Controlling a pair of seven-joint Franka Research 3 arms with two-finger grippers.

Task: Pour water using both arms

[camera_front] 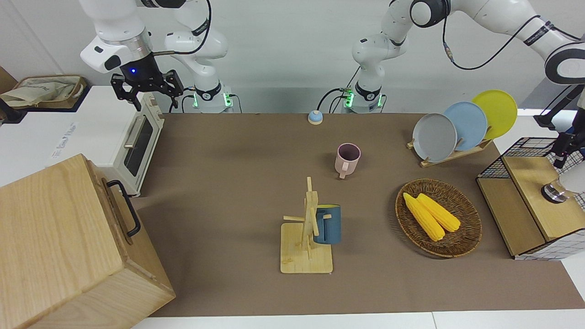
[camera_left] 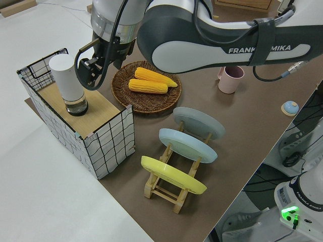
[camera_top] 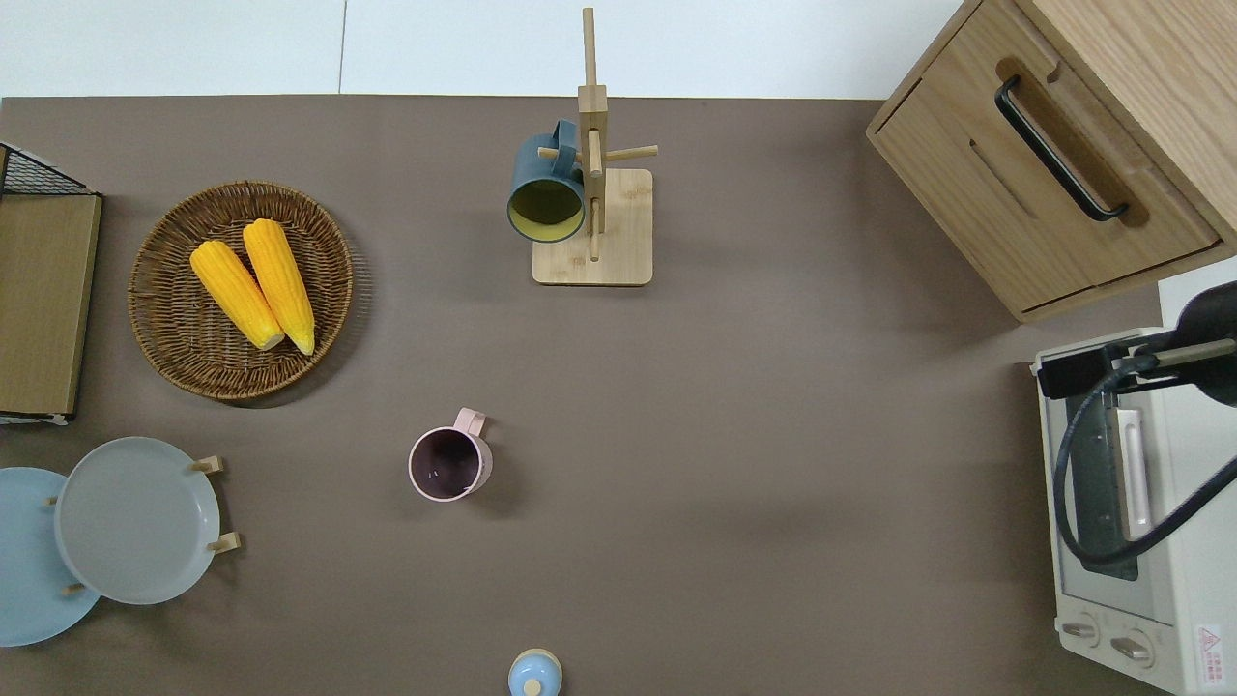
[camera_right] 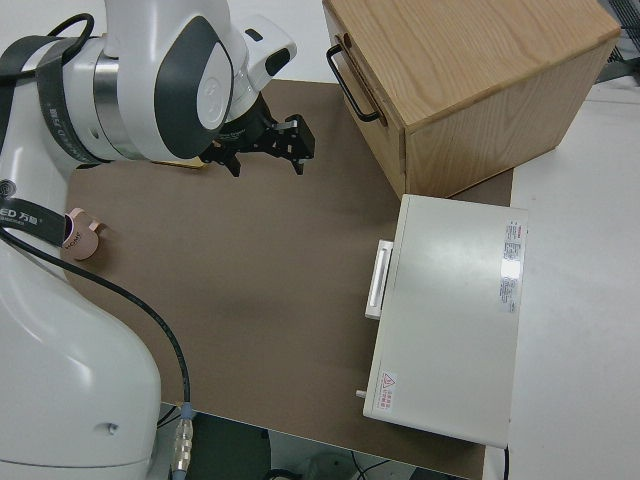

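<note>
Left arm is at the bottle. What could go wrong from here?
1. The tall white cylindrical bottle stands on the wooden shelf of the wire basket at the table's end. The left claw is close beside it, so a sideways nudge could topple it.
2. The pink mug stands free, while the open right claw is over the table beside the white toaster oven. Unsteadied, the mug may shift during pouring.

Arms (camera_front: 502,18): glossy white plastic shells, silver metal wrist rings
Surface (camera_front: 228,183): matt brown covering, smooth
Mug rack (camera_front: 307,237): pale bare wood
Basket (camera_front: 461,240): rough woven wicker
Cabinet (camera_front: 55,237): grained wood, black metal handle
Oven (camera_right: 450,320): smooth cream casing
Plates (camera_left: 194,143): smooth, faintly glossy
</note>
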